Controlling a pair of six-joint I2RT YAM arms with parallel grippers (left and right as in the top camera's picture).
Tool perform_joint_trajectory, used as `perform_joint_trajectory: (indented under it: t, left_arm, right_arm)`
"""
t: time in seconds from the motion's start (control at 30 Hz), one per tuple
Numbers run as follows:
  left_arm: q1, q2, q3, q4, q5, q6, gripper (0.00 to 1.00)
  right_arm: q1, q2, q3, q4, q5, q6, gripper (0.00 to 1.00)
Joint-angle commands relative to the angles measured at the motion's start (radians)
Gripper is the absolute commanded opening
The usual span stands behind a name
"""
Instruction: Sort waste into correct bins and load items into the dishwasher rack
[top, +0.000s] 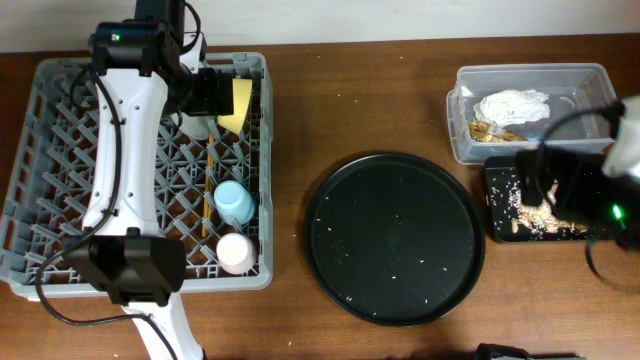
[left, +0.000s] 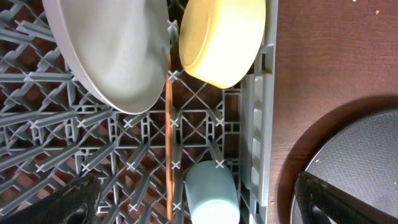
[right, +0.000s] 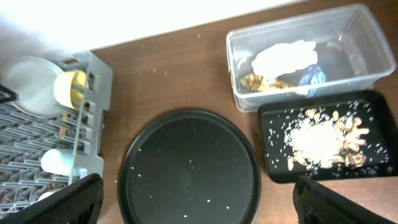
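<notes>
The left pincer (left: 196, 206) hung over the dishwasher rack (left: 258, 124) with its two fingers (left: 68, 202) spread wide and nothing between them. Ahead of it, the white plate (left: 118, 56) stood on edge among the pegs. The yellow bowl (left: 221, 40) stood just to the plate's right, also tipped on its side. A wooden chopstick (left: 168, 137) ran from the gap between plate and bowl straight back toward the pincer. The blue cup (left: 211, 193) lay back from the open fingers, against the rack's right wall. In the overhead view the pink cup (top: 236, 252) sat past the blue one along the same wall, farther from the pincer.

The right pincer (right: 199, 206) was likewise spread wide and held nothing. It hung above the table to the right of the round black tray (right: 186, 162), which bore only specks. The flat black tray (right: 267, 143) carried a heap of pale and golden food scraps (right: 323, 140). Beyond that tray stood the clear tub (right: 367, 37), holding the crumpled white napkin (right: 283, 57) with a few brownish scraps just beside it. The rack stood well apart, to the right pincer's left.
</notes>
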Motion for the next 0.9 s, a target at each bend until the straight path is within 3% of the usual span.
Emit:
perform_joint_trajectory:
  t: [0.0, 0.1, 0.17, 0.23, 0.43, 0.47, 0.53, 0.7, 0.87]
  left_arm:
    - [0.002, -0.005, 0.004, 0.002, 0.013, 0.001, 0.99]
    - [0.002, -0.005, 0.004, 0.003, 0.013, 0.001, 0.99]
    - [0.002, -0.005, 0.004, 0.002, 0.013, 0.001, 0.99]
    - [0.002, -0.005, 0.004, 0.002, 0.013, 0.001, 0.99]
    - [0.002, -0.005, 0.004, 0.002, 0.013, 0.001, 0.99]
    - [0.002, -0.005, 0.004, 0.002, 0.013, 0.001, 0.99]
    - [0.002, -0.005, 0.004, 0.002, 0.013, 0.001, 0.99]
    - [0.002, -0.005, 0.004, 0.003, 0.013, 0.001, 0.99]
    - [0.002, -0.005, 0.004, 0.002, 0.013, 0.001, 0.99]
  right_arm:
    - [-0.003, -0.067, 0.014, -0.008, 0.044, -0.015, 0.98]
    - [-0.003, -0.096, 0.011, -0.094, 0.108, -0.131, 0.98]
    - [0.008, -0.132, -0.072, -0.016, 0.104, -0.161, 0.98]
    - [0.063, -0.260, -0.313, 0.230, 0.092, -0.160, 0.98]
    - [0.089, -0.739, -1.417, 1.206, -0.024, -0.154, 0.98]
    - [0.127, -0.827, -1.583, 1.331, -0.004, -0.142, 0.98]
    - [0.178, -0.935, -1.749, 1.457, 0.049, -0.141, 0.98]
    - [0.195, -1.099, -1.954, 1.489, 0.075, -0.142, 0.98]
    - [0.208, -1.157, -1.955, 1.466, 0.097, -0.142, 0.99]
